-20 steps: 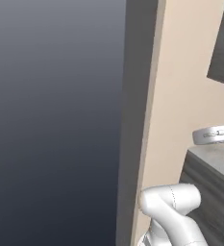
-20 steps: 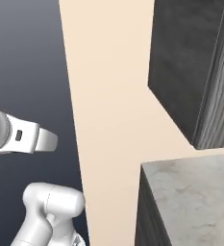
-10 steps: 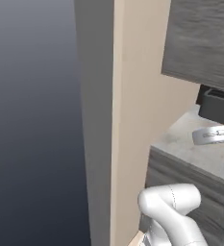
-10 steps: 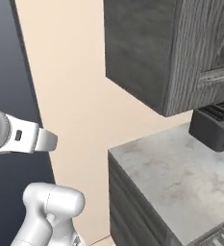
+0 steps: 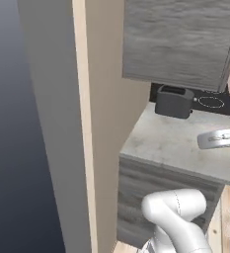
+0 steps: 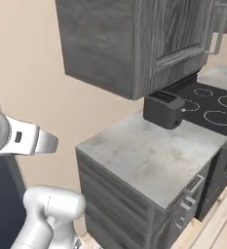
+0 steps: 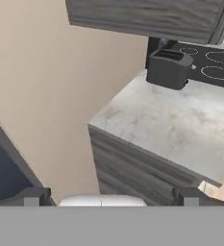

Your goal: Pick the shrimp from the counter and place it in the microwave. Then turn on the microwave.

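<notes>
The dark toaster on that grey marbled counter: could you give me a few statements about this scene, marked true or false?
1. The dark grey toaster stands on the grey marbled counter. True.
2. The toaster lies tipped on its side. False: it stands upright.
3. A black cooktop with ring markings lies beyond the toaster. True.
4. The gripper clamps the toaster. False: its jaws are open and hold nothing.
5. A grey wood-grain wall cabinet hangs above the counter. True.

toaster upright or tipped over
Upright: the toaster sits flat on the counter with its slots facing up, beside the cooktop.
</notes>
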